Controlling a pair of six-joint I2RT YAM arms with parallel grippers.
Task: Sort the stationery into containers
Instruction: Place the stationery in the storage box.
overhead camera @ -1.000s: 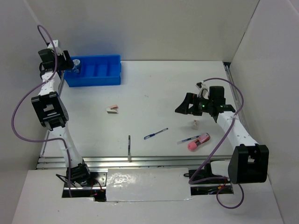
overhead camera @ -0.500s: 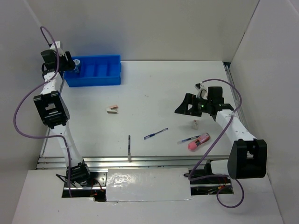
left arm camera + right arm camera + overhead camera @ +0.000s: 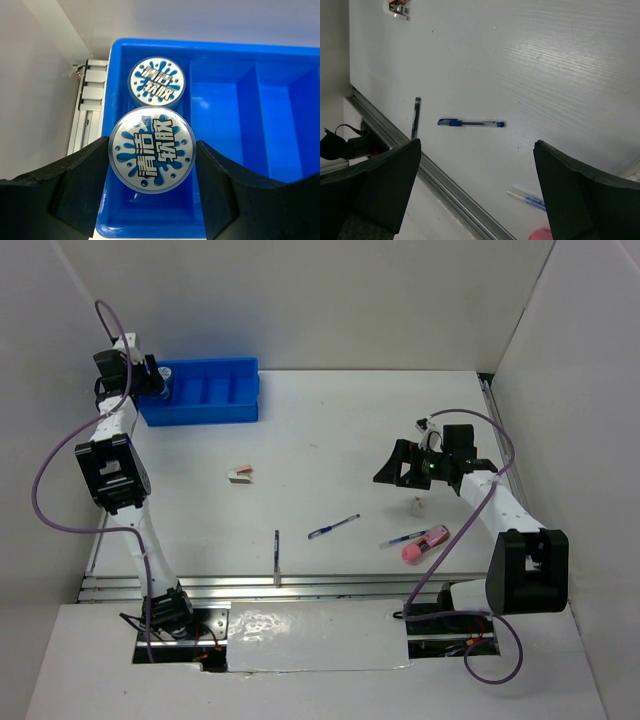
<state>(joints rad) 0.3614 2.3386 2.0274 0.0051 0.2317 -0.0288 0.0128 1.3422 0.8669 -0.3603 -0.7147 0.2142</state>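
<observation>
My left gripper (image 3: 152,167) is shut on a round tub with a printed lid (image 3: 152,154) and holds it over the left end compartment of the bright blue tray (image 3: 220,125). A second round tub with a printed lid stands in that compartment. In the top view this gripper (image 3: 150,380) is at the tray's (image 3: 215,405) left end. My right gripper (image 3: 390,468) is open and empty above the table. Below it lie a blue pen (image 3: 470,123), a second pen (image 3: 527,198), a pink tube (image 3: 540,235) and a thin dark stick (image 3: 416,117).
A pink and white eraser (image 3: 241,475) lies mid-left on the table, and a small white eraser (image 3: 418,505) lies under the right arm. A metal rail (image 3: 300,585) runs along the near edge. White walls close in the sides and back.
The left arm has shifted slightly at the tray's left end with the tub still in it. The right arm has barely moved.
</observation>
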